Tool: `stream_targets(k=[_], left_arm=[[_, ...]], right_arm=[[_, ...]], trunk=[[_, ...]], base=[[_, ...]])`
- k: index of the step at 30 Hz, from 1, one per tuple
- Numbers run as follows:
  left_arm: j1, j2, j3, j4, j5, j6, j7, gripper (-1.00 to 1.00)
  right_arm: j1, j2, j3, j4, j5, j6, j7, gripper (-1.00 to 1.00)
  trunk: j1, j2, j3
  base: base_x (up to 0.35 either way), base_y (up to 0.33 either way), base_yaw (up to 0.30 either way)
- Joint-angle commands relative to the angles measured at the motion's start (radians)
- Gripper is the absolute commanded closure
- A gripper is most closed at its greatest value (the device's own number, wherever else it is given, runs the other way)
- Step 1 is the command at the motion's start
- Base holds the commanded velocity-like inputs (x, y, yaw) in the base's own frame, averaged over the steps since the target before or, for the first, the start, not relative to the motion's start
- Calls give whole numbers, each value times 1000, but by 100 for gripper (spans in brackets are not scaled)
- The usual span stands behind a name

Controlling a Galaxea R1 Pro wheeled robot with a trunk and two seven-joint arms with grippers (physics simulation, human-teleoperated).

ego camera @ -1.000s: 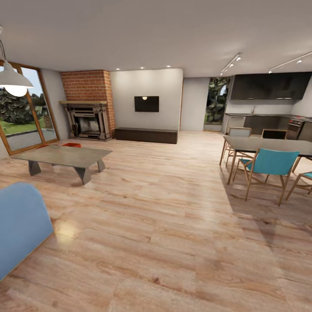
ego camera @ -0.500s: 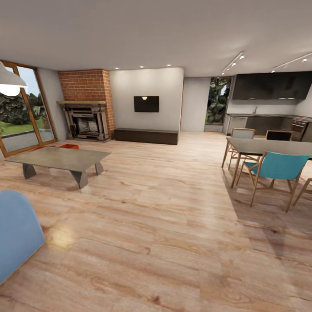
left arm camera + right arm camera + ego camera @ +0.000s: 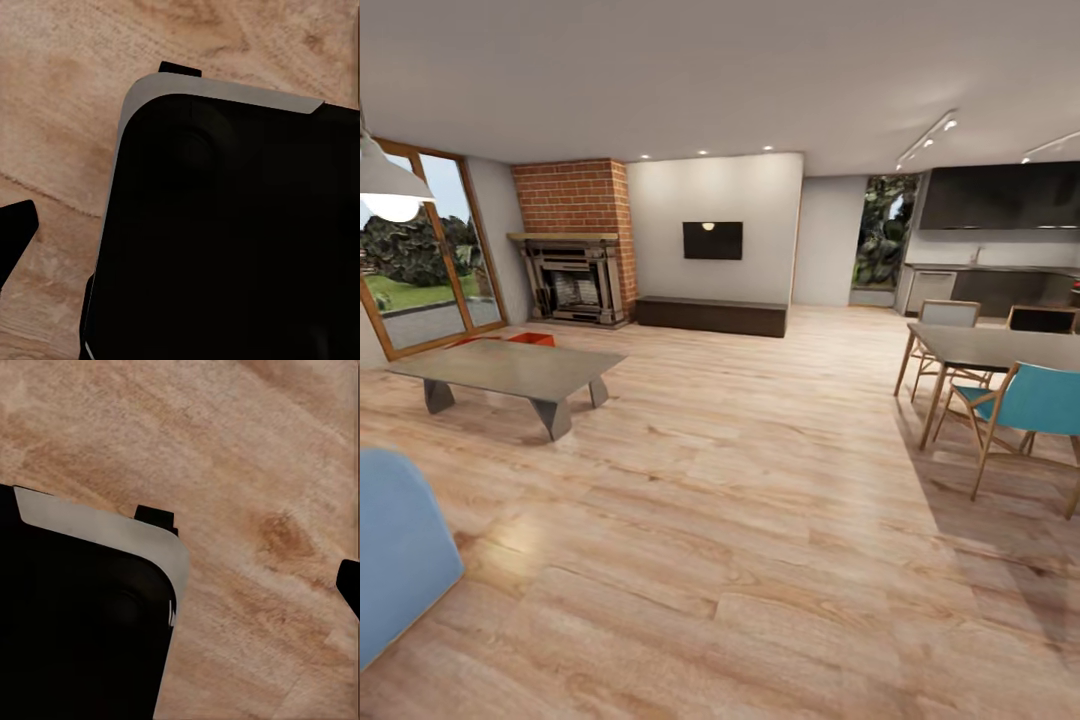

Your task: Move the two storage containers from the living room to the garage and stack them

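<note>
I am in the living room, on its light wood plank floor (image 3: 760, 520). One of the storage containers (image 3: 531, 339) shows as a red-orange edge on the floor just behind the grey coffee table (image 3: 510, 367), and a thin red-orange sliver (image 3: 468, 342) lies to its left. They are far off at my left front. In the left wrist view, my left gripper's dark fingertip (image 3: 13, 234) stands far out at the picture's edge over bare planks. My right gripper's fingertip (image 3: 349, 585) does the same in the right wrist view. Neither holds anything.
A blue sofa corner (image 3: 395, 550) is close at my lower left. A dining table (image 3: 1000, 348) with teal chairs (image 3: 1030, 405) stands at the right. Brick fireplace (image 3: 575, 270), wall TV (image 3: 712, 240) and glass doors (image 3: 420, 250) line the far side. My dark base (image 3: 240, 225) shows in both wrist views.
The whole head view has shifted: the room's things slid a little to the right as the camera turned. The containers and furniture themselves have not moved.
</note>
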Motion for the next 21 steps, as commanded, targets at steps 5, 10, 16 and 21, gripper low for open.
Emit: stream_targets(k=[5,10,16,21], left_arm=[[0,0,4,0,3,-2,0,-100],[0,-1,4,0,3,-2,0,-100],[0,-1,4,0,3,-2,0,-100],[0,-1,4,0,3,-2,0,-100]], right_arm=[[-1,-1,9,3,-9,-6,-1,-100],[-1,-1,9,3,-9,-6,-1,-100],[-1,-1,9,3,-9,-6,-1,-100],[-1,-1,9,3,-9,-6,-1,-100]], trunk=[[1,0,-1],[1,0,-1],[1,0,-1],[1,0,-1]], base=[[324,0,8],[325,0,1],[324,0,0],[325,0,0]])
